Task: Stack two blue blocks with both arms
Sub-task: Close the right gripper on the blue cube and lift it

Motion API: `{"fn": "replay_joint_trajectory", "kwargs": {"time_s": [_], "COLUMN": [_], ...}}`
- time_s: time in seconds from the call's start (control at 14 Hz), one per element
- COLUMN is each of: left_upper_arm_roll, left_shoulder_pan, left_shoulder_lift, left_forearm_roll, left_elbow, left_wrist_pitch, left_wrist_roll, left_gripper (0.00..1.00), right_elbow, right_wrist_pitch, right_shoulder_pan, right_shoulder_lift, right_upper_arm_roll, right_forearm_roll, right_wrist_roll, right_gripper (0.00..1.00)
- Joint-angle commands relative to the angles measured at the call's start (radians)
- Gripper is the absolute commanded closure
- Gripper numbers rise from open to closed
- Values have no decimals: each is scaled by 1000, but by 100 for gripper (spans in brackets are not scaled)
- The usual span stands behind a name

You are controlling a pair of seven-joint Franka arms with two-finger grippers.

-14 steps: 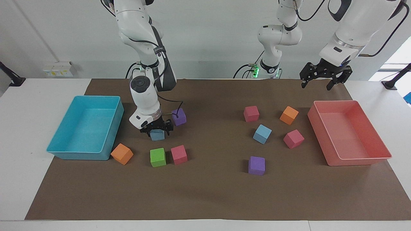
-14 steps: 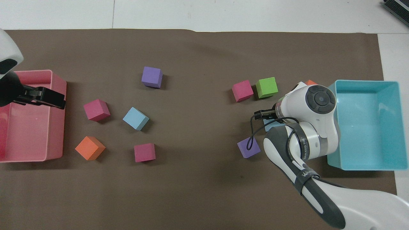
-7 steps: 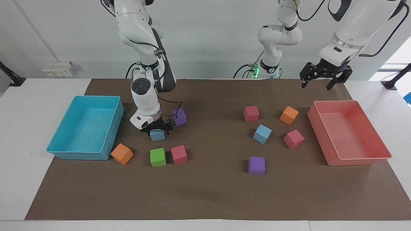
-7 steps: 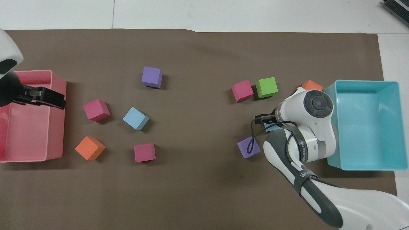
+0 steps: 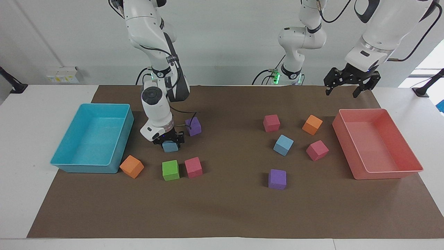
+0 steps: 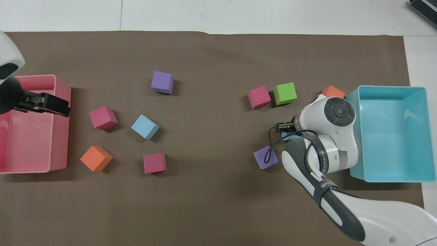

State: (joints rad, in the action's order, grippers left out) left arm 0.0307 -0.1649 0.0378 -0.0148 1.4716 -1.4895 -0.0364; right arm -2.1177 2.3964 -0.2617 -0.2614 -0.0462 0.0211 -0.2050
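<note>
One blue block (image 5: 170, 147) rests on the brown mat beside the turquoise tray (image 5: 69, 166). My right gripper (image 5: 169, 140) is down on it and starting to close, with its fingers not yet against the sides. In the overhead view the right arm's wrist hides most of this blue block (image 6: 287, 137), and the right gripper (image 6: 284, 130) shows only as black links. The other blue block (image 5: 283, 144) (image 6: 145, 126) lies free toward the left arm's end. My left gripper (image 5: 341, 93) (image 6: 64, 110) waits open in the air over the pink tray's rim (image 5: 381, 173).
A purple cube (image 5: 193, 126) sits close to the block at my right gripper, nearer the robots. A green cube (image 5: 170, 170), a magenta cube (image 5: 193, 167) and an orange cube (image 5: 131, 166) lie farther out. Several coloured cubes ring the free blue block.
The right gripper's fingers have begun to draw in around the blue block, and its wrist has shifted a little. The left arm has stayed still.
</note>
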Motion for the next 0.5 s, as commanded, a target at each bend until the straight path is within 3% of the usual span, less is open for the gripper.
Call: {"fn": "replay_joint_trajectory", "kwargs": {"time_s": [0.0, 0.14, 0.43], "left_upper_arm_roll": [-5, -5, -5], "left_shoulder_pan": [10, 10, 10], "left_shoulder_lift": [-1, 1, -1], "left_forearm_roll": [-1, -1, -1], "left_elbow": [-19, -19, -19], "left_wrist_pitch": [26, 26, 26], "left_wrist_roll": [-8, -7, -8], "left_gripper": [0, 0, 0], "right_elbow": [5, 22, 116], "right_wrist_pitch": [6, -5, -141], "right_shoulder_pan": [1, -2, -24], "right_shoulder_lift": [-9, -12, -1], "right_upper_arm_roll": [6, 6, 6], "right_forearm_roll": [17, 16, 0], "right_wrist_roll": [-66, -65, -60], "right_gripper": [100, 100, 100]}}
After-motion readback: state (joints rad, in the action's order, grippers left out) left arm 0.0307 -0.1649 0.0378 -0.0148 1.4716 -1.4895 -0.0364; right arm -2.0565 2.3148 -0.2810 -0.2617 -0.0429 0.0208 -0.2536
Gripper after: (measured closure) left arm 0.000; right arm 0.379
